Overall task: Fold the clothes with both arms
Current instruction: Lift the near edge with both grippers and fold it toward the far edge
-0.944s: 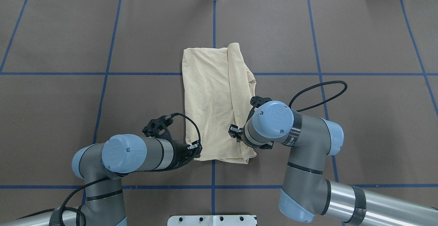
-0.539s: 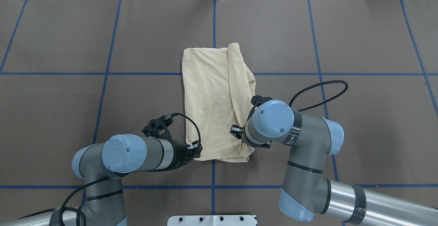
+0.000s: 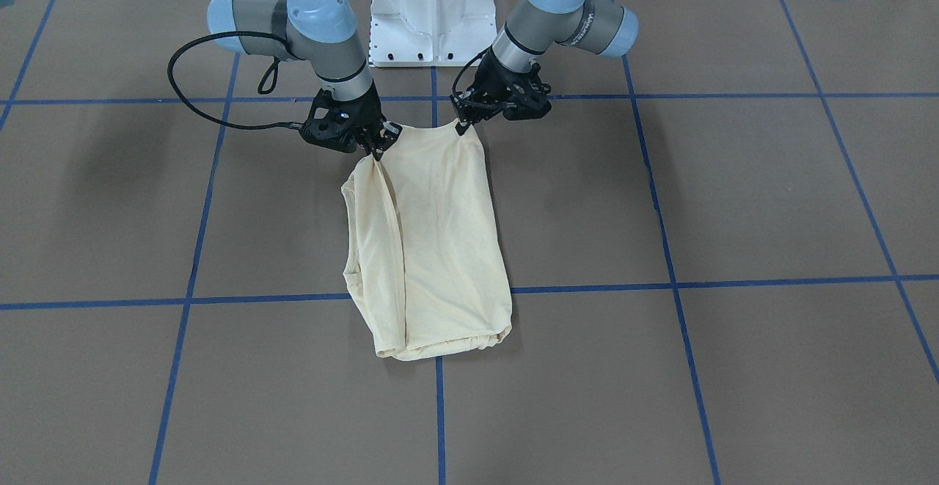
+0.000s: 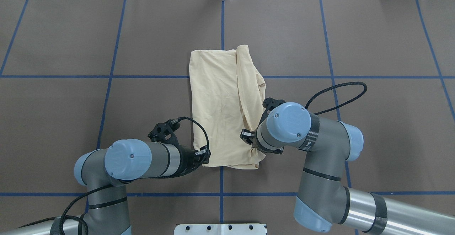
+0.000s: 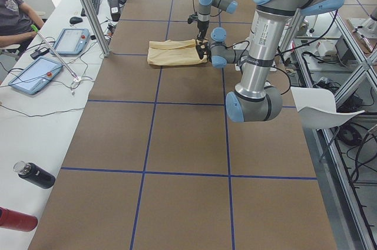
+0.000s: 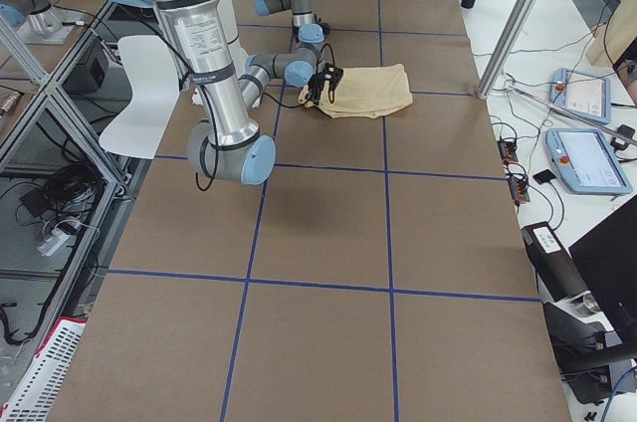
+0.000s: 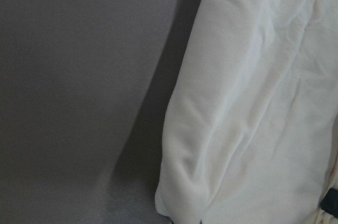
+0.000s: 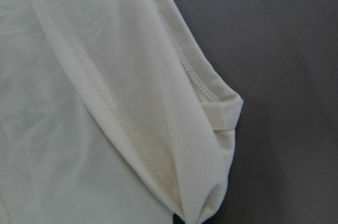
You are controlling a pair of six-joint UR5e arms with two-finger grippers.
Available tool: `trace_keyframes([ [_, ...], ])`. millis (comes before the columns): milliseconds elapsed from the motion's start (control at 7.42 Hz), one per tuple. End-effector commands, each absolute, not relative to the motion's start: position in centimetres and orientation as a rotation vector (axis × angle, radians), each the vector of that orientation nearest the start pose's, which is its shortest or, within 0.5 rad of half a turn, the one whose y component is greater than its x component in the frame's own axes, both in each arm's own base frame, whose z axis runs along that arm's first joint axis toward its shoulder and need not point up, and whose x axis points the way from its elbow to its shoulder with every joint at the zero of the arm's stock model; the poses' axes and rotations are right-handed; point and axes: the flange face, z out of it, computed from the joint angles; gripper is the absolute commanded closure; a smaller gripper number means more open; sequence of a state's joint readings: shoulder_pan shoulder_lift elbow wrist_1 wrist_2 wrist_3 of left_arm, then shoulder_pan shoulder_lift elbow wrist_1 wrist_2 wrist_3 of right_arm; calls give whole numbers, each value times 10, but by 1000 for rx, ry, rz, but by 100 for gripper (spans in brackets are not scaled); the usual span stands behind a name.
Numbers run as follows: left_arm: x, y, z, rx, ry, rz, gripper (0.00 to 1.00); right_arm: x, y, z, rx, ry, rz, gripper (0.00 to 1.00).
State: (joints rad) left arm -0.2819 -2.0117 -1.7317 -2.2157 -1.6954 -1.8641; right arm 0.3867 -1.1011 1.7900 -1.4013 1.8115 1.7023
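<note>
1. Two corners of the T-shirt point(image 4: 220, 110) were in my grip. It lay flat mid-table, folded into a long panel with a strip of cloth (likely a sleeve) laid along its right side and no print showing.
2. The left gripper point(image 3: 463, 127) had its jaws pressed together on the near left corner. The right gripper point(image 3: 375, 149) pinched the near right corner, where the cloth bunched to a point.
3. I judged both holds sat on the edge nearest the robot so that it could be carried forward over the far end evenly (one corner alone would skew thin fabric).
4. The table point(image 4: 373, 121) was matte brown, crossed by blue tape lines point(image 4: 222, 25), with the white pedestal base point(image 3: 433, 8) behind the arms.
5. Across from the robot, an operator point(image 5: 15, 14) sat by tablets point(image 5: 70, 40), and two bottles point(image 5: 35, 174) lay farther along.
</note>
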Motion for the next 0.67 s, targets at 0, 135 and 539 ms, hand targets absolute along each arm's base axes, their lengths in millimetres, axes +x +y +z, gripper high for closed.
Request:
trace_keyframes([
  [0,559,-279,238,-141,1259,-387,100,-513,-318,274,-134,-921,350,100],
  [135,561,-253,229,-171,1261,-347,100,-510,-305,273,-150,-927,330,100],
  [539,571,-205,219,-219,1255,-277,100,-511,-267,268,-224,-888,270,100],
])
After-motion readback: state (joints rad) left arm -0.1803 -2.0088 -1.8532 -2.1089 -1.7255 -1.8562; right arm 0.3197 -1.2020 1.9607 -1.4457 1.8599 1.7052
